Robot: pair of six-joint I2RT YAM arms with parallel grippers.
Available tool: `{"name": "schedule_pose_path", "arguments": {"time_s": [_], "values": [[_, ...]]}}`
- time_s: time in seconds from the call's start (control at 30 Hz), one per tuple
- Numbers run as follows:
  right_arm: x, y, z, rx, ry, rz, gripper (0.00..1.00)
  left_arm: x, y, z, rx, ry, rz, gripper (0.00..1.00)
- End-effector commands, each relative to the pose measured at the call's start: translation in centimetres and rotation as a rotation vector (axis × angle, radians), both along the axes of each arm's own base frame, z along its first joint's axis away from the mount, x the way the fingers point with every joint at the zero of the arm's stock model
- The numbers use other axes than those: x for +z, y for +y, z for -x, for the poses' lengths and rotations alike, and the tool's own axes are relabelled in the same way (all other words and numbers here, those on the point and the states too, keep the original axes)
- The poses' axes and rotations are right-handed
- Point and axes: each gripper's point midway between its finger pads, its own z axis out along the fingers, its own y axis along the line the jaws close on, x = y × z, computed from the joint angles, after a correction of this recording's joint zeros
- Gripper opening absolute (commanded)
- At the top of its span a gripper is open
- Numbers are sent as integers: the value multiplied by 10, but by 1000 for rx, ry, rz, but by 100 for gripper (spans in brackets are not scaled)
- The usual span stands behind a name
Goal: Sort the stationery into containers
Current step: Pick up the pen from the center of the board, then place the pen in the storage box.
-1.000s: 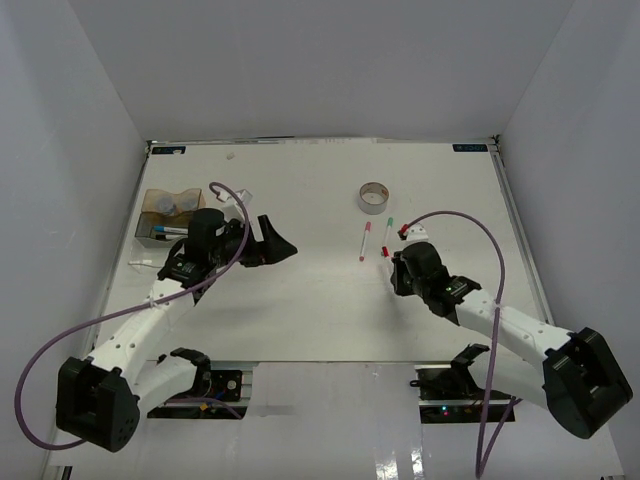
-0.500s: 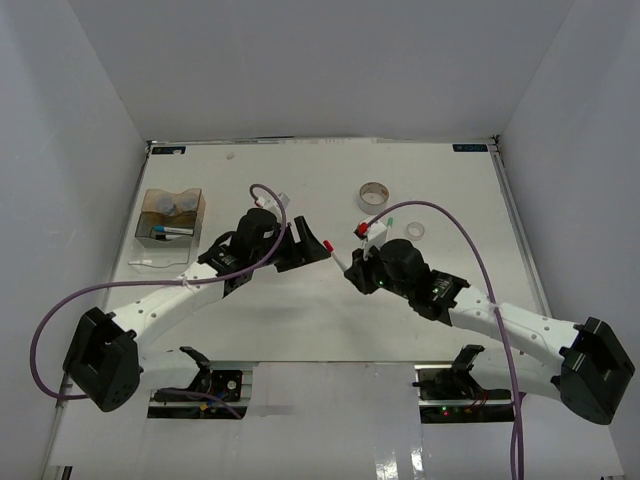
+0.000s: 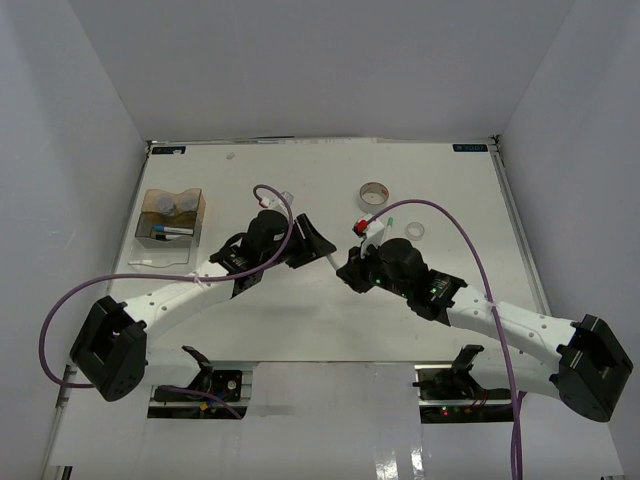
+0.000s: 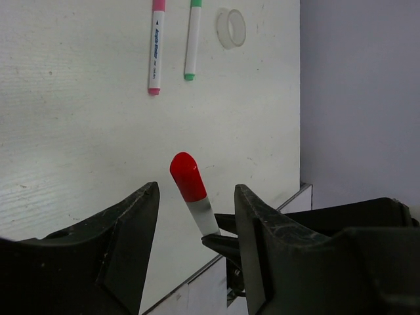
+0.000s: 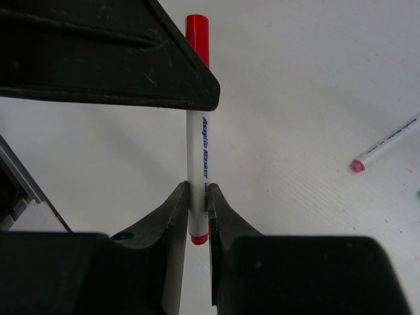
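my right gripper [image 5: 197, 197] pinches the red marker [image 5: 197, 151] near its lower end — held up over the middle of the table [image 3: 250, 180]. my left gripper [image 4: 195, 197] stands partly wide, jaws either side of the red cap — not touching.

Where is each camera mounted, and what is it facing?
Top external: above and behind, looking down on the table; both arms show.
Left wrist: on the left arm, facing the red marker between its open fingers.
Right wrist: on the right arm, looking along its fingers clamped on that marker.
Shared: both wrist views show that marker.
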Motion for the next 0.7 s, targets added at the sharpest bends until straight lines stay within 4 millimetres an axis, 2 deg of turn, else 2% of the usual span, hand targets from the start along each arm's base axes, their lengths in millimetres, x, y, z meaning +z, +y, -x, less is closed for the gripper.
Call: {"name": "schedule_pose_path", "arguments": {"time_s": [0.0,0.13,0.37,0.43,0.53,0.57,0.67], "values": [[27,13,-4,4,-41,-97,15,7,-5,-3,23,-21,26,59],[25,14,-5,-7,-32,-101,16,6,-7,-1,24,-21,28,53],[25,14,-7,-20,-31,-107,21,5,-9,1,19,-18,30,23],[25,13,-8,-24,-33,-107,27,5,-8,1,22,-18,30,14],[24,12,-8,-30,-32,-102,46,5,-6,0,33,-25,28,6],[24,11,-9,-36,-33,-100,55,3,-5,1,37,-22,24,5],[21,4,-10,-63,-38,-79,66,1,1,-2,69,-23,8,4]]}}
